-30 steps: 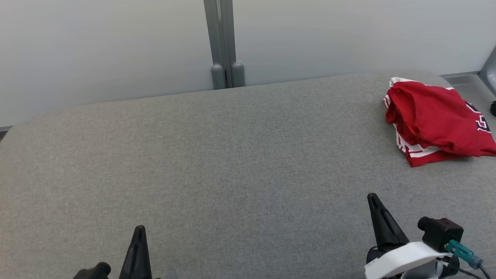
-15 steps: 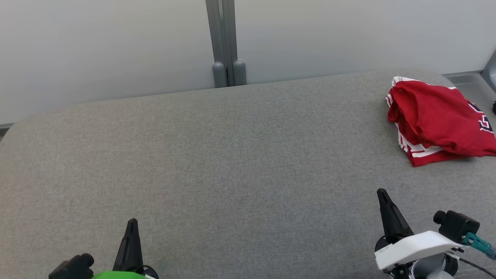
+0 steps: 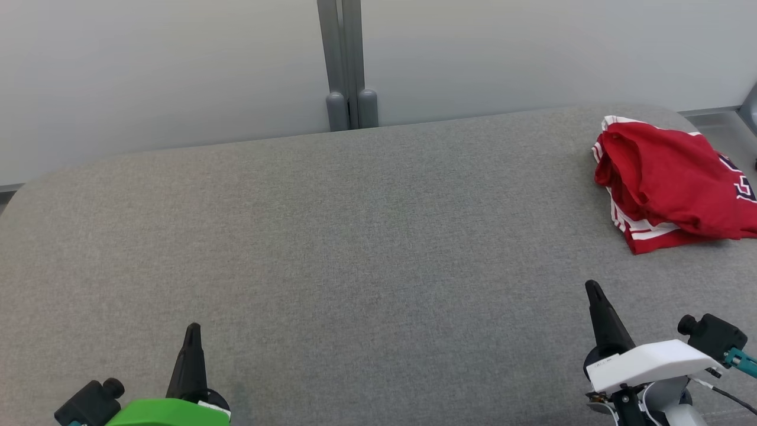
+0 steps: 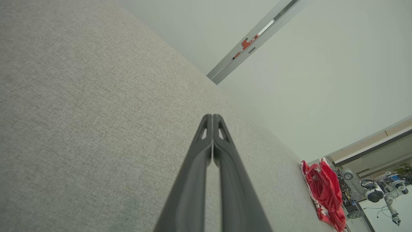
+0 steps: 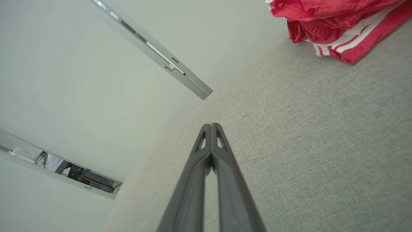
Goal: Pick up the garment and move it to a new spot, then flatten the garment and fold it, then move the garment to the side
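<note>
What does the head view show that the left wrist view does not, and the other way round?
Head view: the right claw, shut, its white cover, the green cover behind the left claw, dark lettering on the garment. Left wrist view: machines in a room beyond the table. Both: the left claw, shut, the crumpled red garment, the gray table and the wall post.

No text is legible: the navy-and-white print [image 3: 743, 190] on the red garment [image 3: 668, 177] runs off the frame's edge, unreadable.

Robotics lab: other robots [image 4: 375, 194] in background
</note>
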`<state>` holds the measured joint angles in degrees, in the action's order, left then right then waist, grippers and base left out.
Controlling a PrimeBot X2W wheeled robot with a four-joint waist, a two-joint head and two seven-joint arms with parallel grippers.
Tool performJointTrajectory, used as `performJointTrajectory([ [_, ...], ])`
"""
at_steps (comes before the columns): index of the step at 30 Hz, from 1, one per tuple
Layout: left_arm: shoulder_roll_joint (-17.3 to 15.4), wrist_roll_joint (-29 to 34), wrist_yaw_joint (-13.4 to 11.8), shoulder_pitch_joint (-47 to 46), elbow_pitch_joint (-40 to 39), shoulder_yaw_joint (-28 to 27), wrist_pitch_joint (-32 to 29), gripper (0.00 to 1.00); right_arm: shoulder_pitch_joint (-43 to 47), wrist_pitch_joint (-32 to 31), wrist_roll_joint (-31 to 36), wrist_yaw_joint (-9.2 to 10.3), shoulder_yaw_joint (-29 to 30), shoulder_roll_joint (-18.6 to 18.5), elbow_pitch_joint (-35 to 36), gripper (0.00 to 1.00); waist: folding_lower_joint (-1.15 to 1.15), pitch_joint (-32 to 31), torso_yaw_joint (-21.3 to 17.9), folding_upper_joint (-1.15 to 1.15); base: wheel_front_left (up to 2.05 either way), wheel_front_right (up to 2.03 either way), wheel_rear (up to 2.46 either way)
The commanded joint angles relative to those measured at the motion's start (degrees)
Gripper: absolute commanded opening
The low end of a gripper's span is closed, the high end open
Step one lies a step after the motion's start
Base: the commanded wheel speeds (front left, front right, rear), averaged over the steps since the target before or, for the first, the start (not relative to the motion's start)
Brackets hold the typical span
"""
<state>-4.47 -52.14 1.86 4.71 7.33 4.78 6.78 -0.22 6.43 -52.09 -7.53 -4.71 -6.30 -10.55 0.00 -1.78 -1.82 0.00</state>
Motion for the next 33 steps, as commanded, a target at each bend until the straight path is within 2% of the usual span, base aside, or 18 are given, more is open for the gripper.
performJointTrajectory([
  [1,-0.6,-2.0,0.5,-1.7,-0.3,-0.6,-0.3,0.0,-1.4,-0.4,-1.9,0.03,0.5,-0.1,0.4,0.0,0.0,0.0,0.0,0.0,0.0,0.0,0.0],
  [33,-0.8,-21.7,3.0,-6.3,2.9,-4.2,-5.3,0.0,-3.7,-5.5,-21.3,0.03,4.5,0.8,-1.4,0.0,0.0,0.8,0.7,0.0,0.0,0.0,0.0],
])
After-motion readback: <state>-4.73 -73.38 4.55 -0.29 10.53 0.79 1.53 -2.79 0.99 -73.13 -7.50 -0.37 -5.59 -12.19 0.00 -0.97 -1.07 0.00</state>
